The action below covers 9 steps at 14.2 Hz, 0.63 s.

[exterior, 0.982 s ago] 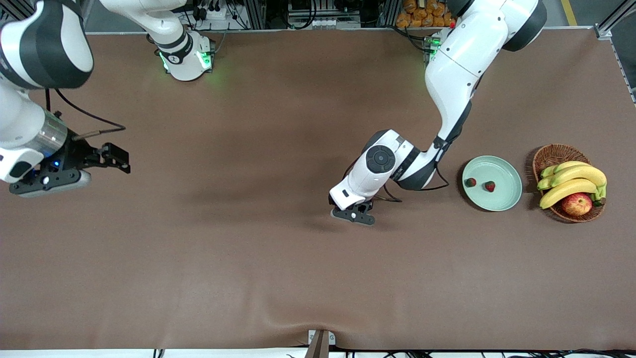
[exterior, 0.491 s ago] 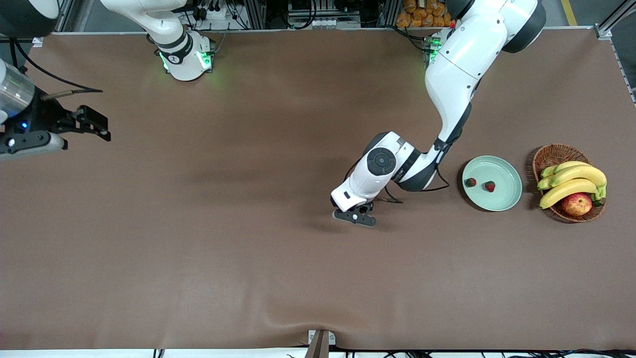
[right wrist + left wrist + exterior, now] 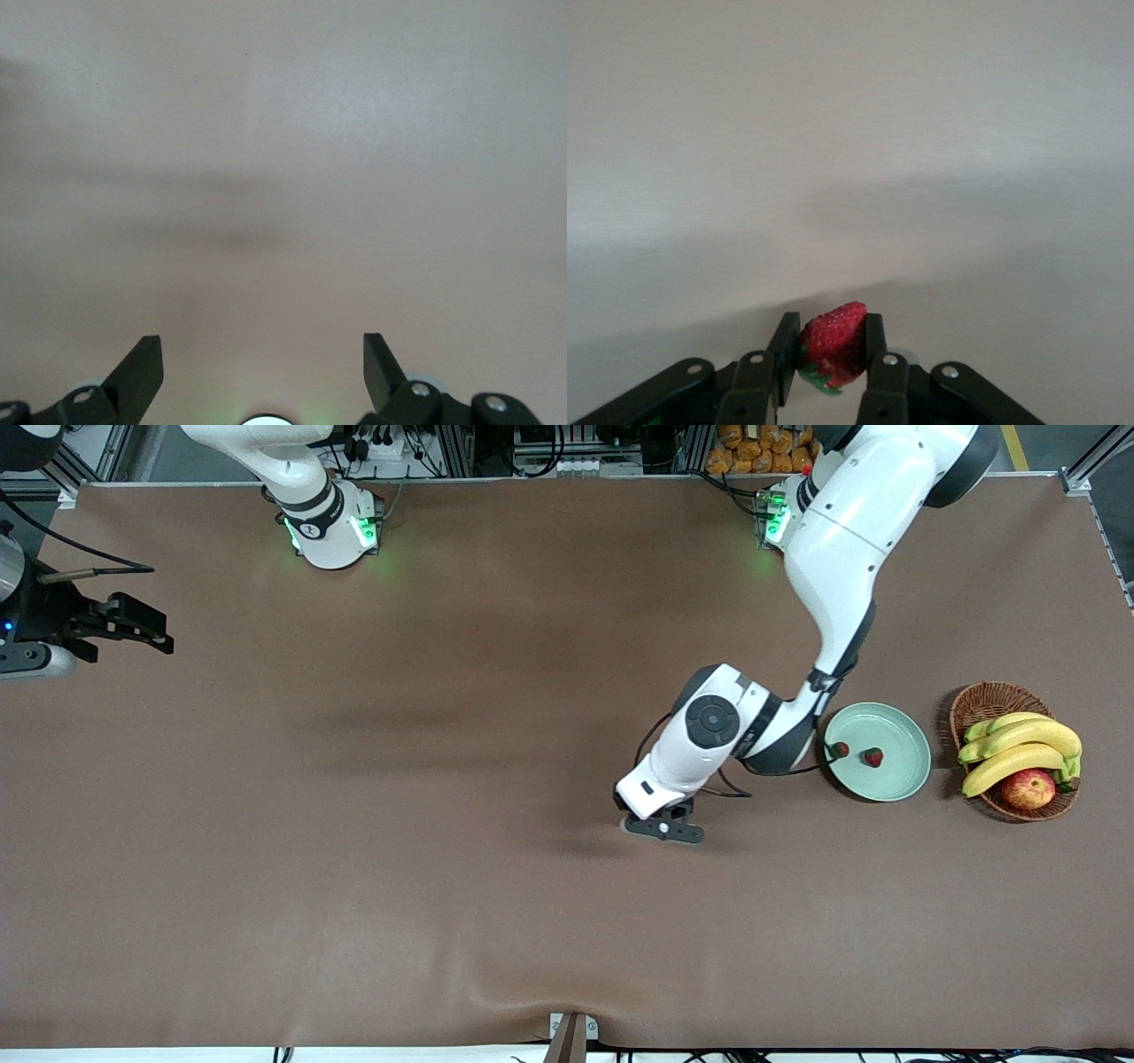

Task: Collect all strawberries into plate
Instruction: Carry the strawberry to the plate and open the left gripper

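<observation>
Pale mint plate [image 3: 897, 779] already holds two strawberries [image 3: 873, 757]. Our left gripper [image 3: 830, 365], over bare table at the plate's nine o'clock, is clenched on the third strawberry [image 3: 832, 343]; only delivery remains. Our right gripper [image 3: 263, 370] waits, released.

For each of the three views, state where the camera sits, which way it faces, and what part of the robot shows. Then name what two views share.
Front view: high across the table, facing both arms; shows the left gripper, right gripper, plate and basket.
Left wrist view: on the left wrist, facing the table; its fingers clamp a strawberry.
Right wrist view: on the right wrist, facing bare table; its open fingers show.
Shared: the brown table; each gripper appears in the front view and its own wrist view.
</observation>
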### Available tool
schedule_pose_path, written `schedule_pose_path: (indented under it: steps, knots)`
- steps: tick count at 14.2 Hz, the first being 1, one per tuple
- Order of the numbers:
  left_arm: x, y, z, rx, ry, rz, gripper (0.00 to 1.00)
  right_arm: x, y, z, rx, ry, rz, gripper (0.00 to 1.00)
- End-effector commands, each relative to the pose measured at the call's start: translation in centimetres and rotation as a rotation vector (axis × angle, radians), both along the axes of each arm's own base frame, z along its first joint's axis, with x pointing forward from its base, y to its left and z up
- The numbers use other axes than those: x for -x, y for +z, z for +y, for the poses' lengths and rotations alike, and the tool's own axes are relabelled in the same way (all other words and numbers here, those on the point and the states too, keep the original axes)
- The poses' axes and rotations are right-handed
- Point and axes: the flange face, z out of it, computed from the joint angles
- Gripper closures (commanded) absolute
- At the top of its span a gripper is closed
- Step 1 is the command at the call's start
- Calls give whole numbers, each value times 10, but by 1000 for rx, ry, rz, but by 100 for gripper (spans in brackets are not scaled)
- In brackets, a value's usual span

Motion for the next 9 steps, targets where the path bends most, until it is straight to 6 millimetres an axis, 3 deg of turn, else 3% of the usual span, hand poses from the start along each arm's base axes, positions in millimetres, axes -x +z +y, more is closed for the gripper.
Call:
schedule_pose_path:
  steps: [1,3,7,9]
  knots:
    - [10,18,64,-72,-37,1,97,10,13,3,6,-63,-11,0]
    - [15,23,108,-98,-23,15,98,9,15,0,7,-88,-23,0]
    - [31,34,165,-133,29,35,99,14,23,-27,5,-139,-36,0]
    - [42,33,200,-157,28,55,98,17,27,-30,8,-142,-39,0]
